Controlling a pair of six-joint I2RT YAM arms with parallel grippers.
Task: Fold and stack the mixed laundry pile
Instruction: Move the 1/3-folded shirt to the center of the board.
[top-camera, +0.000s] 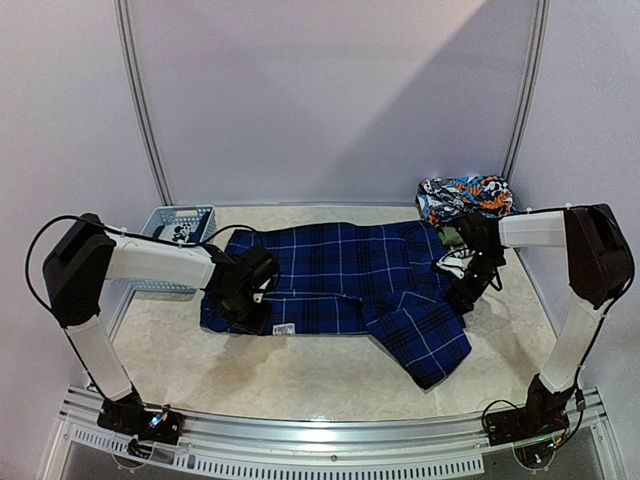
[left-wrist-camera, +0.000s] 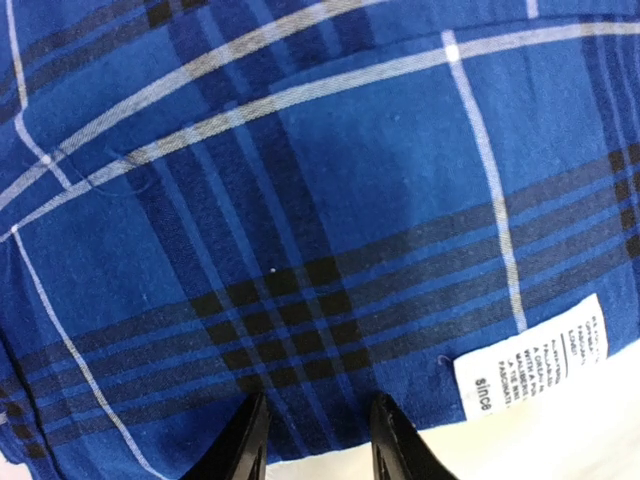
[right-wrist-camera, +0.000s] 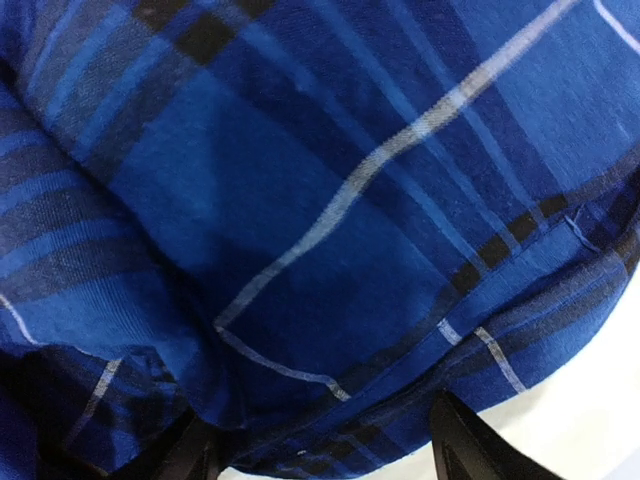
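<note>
The plaid shirt (top-camera: 340, 280) lies spread across the bench (top-camera: 300, 370) at mid-frame, apparently flattened for folding. The left tool (left-wrist-camera: 318, 445) sits narrowly parted at its lower-left hem; I cannot tell if it grips. The right tool (right-wrist-camera: 330, 445) gapes wide over the right sleeve.

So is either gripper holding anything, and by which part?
Seemingly nothing. The left gripper stands open over the near hem of the blue-and-black plaid fabric shirt, by its white label; the right gripper stands open at a folded edge.

Pale lilac walls (top-camera: 330, 90) w/ beige table (top-camera: 300, 375) (marbled)
</note>
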